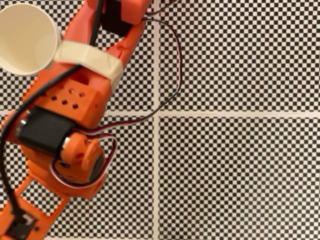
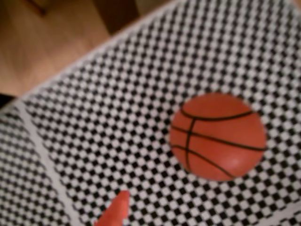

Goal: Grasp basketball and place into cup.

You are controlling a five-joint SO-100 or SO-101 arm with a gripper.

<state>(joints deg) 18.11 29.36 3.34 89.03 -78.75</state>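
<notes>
The basketball (image 2: 217, 136), orange-red with black seams, rests on the black-and-white checkered mat (image 2: 117, 117) at the right of the wrist view. An orange fingertip (image 2: 117, 209) of my gripper pokes in from the bottom edge, left of and below the ball and apart from it; the other finger is out of frame. In the fixed view the white cup (image 1: 25, 37) with a cream inside lies at the top left, its mouth facing the camera. The orange arm (image 1: 75, 100) runs past the cup's right rim.
A red-and-black cable (image 1: 172, 75) loops over the mat right of the arm. White tape (image 1: 90, 57) wraps one arm link. The mat's edge and a wooden floor (image 2: 47, 37) show at the wrist view's top left. The right half of the mat lies bare.
</notes>
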